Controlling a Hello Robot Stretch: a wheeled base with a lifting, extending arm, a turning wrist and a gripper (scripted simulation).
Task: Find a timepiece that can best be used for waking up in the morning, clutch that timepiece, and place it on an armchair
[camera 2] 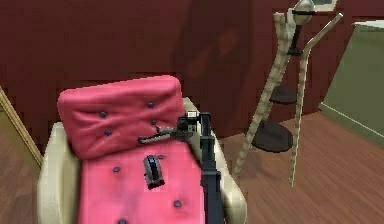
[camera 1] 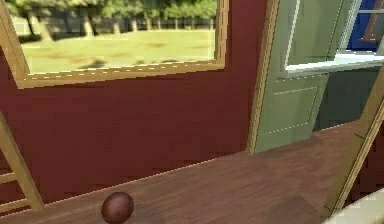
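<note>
My pincer [camera 2: 162, 135] is at the armchair's [camera 2: 52, 170] pink back cushion; I cannot tell whether it holds anything. A small dark thing [camera 2: 153, 172] lies on the seat, nearer.

You get bright daylight through the window [camera 1: 120, 35]; beyond the gripper [camera 2: 158, 136] a soft shadow darkens the wall [camera 2: 215, 45]; uprights lean at the views' sides.

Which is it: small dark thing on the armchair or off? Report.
On: the small dark thing rests on the red seat cushion of the armchair, below the backrest.
</note>
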